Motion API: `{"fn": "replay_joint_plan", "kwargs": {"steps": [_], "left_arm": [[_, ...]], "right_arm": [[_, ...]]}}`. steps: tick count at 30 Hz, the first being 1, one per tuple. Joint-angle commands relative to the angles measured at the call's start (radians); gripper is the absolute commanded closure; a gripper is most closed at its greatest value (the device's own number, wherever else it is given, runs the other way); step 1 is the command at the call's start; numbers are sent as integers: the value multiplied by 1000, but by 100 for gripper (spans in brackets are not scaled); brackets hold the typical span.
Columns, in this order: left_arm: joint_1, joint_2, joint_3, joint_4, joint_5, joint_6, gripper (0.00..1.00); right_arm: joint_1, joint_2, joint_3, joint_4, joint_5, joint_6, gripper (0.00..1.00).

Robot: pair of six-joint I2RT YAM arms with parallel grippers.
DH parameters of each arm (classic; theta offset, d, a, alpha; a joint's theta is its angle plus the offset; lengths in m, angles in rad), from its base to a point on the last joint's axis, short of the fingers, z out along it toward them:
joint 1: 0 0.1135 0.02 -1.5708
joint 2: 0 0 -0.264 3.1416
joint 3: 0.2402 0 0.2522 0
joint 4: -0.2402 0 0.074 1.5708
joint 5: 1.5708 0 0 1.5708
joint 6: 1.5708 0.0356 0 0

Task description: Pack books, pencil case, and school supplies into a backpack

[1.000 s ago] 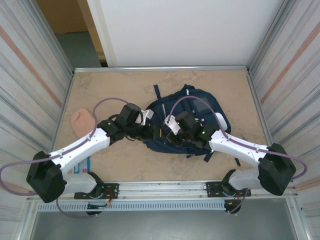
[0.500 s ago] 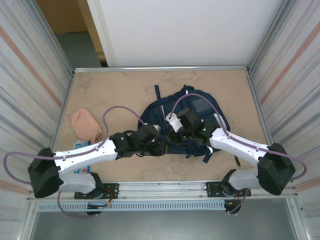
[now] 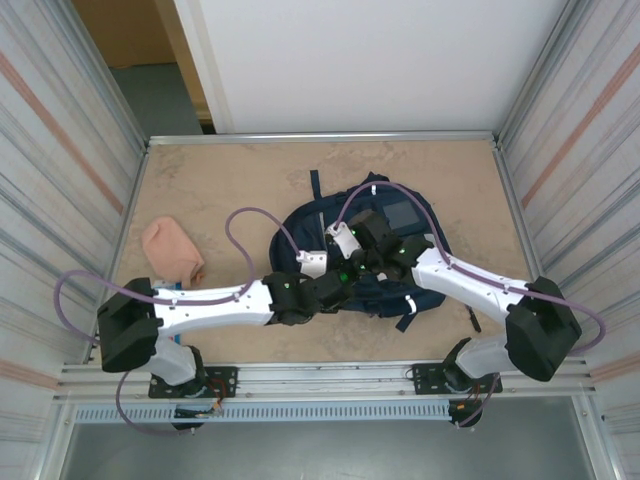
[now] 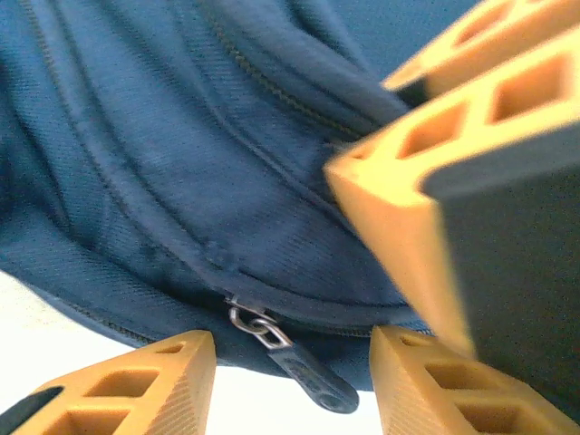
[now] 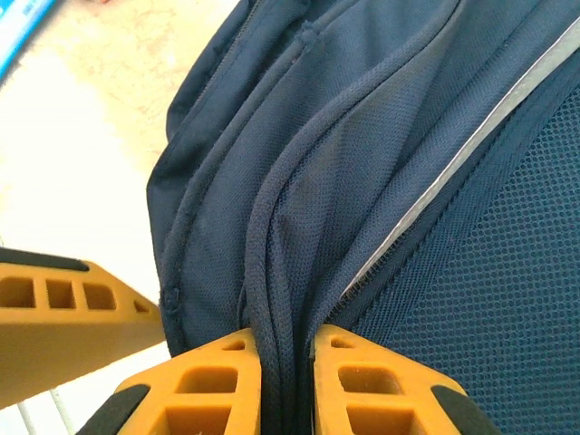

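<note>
- Two grippers meet at the lower-left edge of the backpack, which lies mid-table in the top view.
- Right gripper is clenched on the backpack: a piped fold of navy fabric runs straight between its orange fingers at the bottom of the right wrist view.
- White stripe slants across the fabric at the right of that view, with mesh beneath it.
- Left gripper stands released at the bottom of the left wrist view, jaws apart and gripping nothing.
- Zipper pull hangs from the backpack's edge, right in that gap.
- Right gripper's orange finger looms large at the right of the left wrist view, just above the zip.
- Peach-pink lump sits on the table at the left, well apart from the backpack.
- Light-blue oblong peeks in at the upper-left corner of the right wrist view, lying on the table.
</note>
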Motion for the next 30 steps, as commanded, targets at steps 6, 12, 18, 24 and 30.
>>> {"fn": "replay_joint_plan", "kwargs": {"steps": [6,12,18,24,30], "left_arm": [[6,-7,-8,-33,-105,-29,57],[46,-27,-91,57,88,14,62],[66,-73,-107,55,107,82,83],[147,-108,-111,91,211,213,96],[238,-169,-114,101,327,345,100]], "right_arm": [[12,-11,36,6,-71,53,100],[4,-16,45,-13,-82,46,100],[2,-11,54,-19,-88,45,100],[2,1,66,-45,-109,38,100],[-6,19,94,-133,-106,-45,100]]}}
